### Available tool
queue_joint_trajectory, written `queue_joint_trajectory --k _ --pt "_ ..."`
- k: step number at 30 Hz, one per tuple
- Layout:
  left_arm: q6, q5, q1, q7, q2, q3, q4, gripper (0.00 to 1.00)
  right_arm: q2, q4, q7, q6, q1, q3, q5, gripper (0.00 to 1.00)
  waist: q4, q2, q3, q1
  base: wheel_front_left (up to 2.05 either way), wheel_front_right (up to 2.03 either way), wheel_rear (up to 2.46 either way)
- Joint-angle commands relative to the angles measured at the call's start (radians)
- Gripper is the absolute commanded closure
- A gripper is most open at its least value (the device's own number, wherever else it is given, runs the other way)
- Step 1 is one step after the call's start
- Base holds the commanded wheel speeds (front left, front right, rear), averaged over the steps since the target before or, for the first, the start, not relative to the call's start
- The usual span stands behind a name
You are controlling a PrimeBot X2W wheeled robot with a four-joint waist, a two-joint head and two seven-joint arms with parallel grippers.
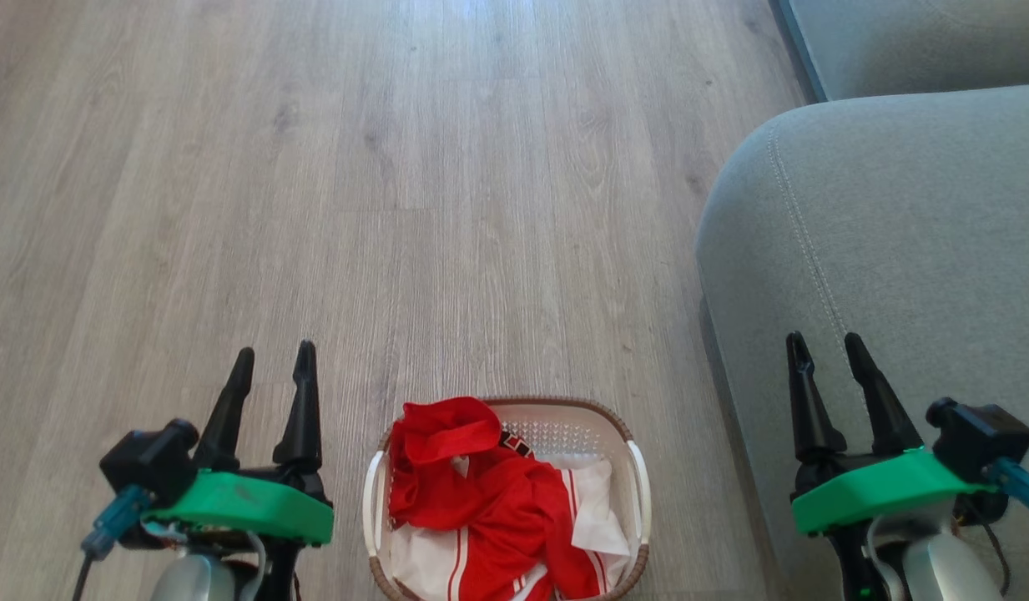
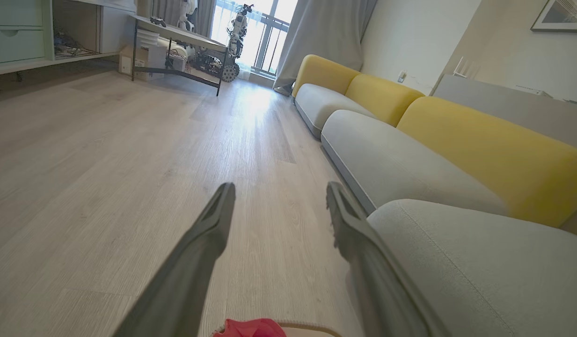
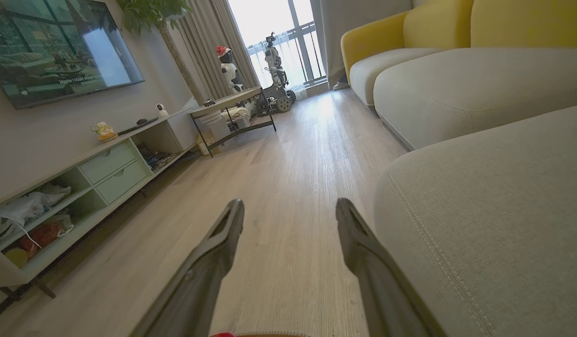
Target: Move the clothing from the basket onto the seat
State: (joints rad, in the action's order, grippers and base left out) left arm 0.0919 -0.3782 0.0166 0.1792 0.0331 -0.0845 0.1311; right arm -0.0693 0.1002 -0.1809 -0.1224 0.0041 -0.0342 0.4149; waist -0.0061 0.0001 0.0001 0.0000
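Left end effector (image 1: pixel 275 351), just left of the basket (image 1: pixel 564 404): fingers parted, nothing held. Right end effector (image 1: pixel 824 338), well right of the basket: also parted, empty. Flanking the basket, probably ready for reaching in. Clothing (image 1: pixel 481 492) heaped inside the basket; seat (image 1: pixel 898 250) close on the basket's right, so short carry likely.

Bright red clothing (image 1: pixel 497 492) with white stripes is seen in the white perforated basket (image 1: pixel 564 432), which is rimmed in woven brown. Beside the basket, the seat (image 1: pixel 898 250) is coloured grey-green and the floor (image 1: pixel 397 209) pale grey-brown woodgrain.
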Motion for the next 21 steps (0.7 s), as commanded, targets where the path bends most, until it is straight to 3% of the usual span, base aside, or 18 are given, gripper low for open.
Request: queue_joint_trajectory --k 1,21 --pt "-0.004 0.035 0.057 0.018 0.015 0.021 -0.044 0.0 -0.016 -0.047 -0.016 -0.007 -0.046 -0.022 -0.036 0.0 0.0 -0.0001 0.0 0.0 0.0 0.0 0.0" --pt "-0.012 0.256 0.062 0.074 0.017 0.0 -0.075 0.0 -0.016 -0.079 -0.072 -0.008 -0.048 -0.051 -0.261 0.0 -0.002 -0.0001 0.001 0.0 0.0 0.0 0.0"
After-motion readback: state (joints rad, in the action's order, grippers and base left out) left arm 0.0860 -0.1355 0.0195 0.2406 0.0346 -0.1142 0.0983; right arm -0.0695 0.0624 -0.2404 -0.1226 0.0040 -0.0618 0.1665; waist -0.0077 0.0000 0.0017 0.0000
